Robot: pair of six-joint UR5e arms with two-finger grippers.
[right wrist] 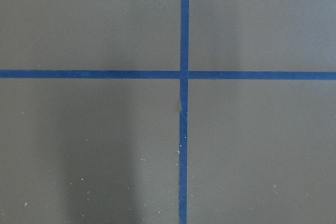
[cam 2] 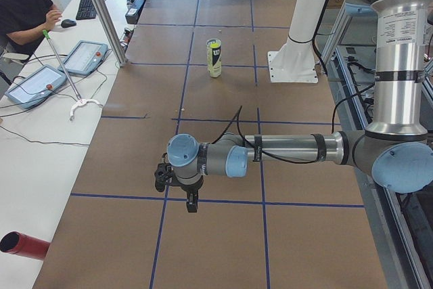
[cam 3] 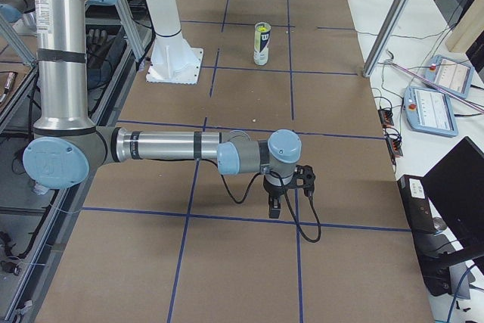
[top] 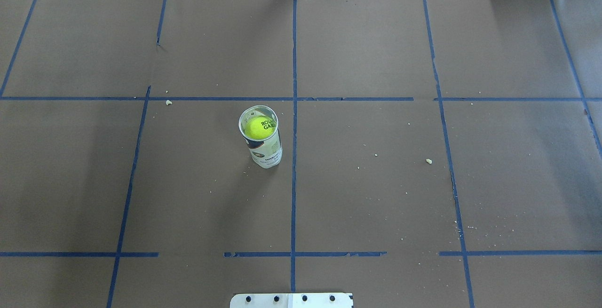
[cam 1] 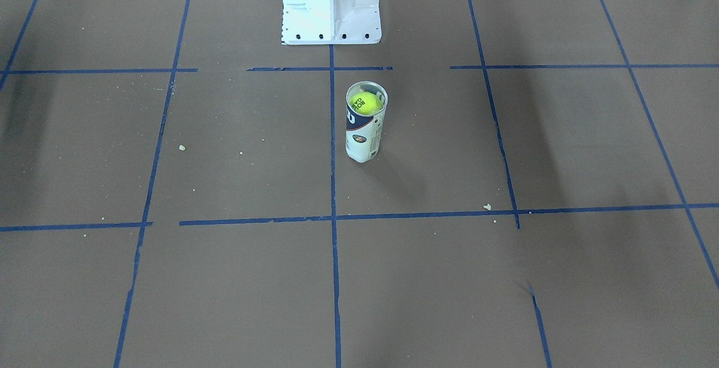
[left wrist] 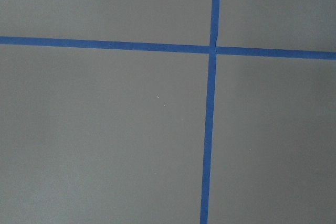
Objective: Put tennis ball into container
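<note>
Brown table (top: 376, 181), blue tape grid (top: 294, 195); tennis ball (top: 260, 127) inside upright container (top: 268, 152); left gripper (cam 2: 192, 204), right gripper (cam 3: 274, 208): opening unclear

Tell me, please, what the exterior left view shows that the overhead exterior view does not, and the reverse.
Only exterior left: the left arm stretched low over the table, its left hand pointing down, and a seated operator at the side. Only overhead: a look down the open top at the tennis ball, its dark lettering readable. Both: the container standing upright on the taped table, no arm near it.
</note>
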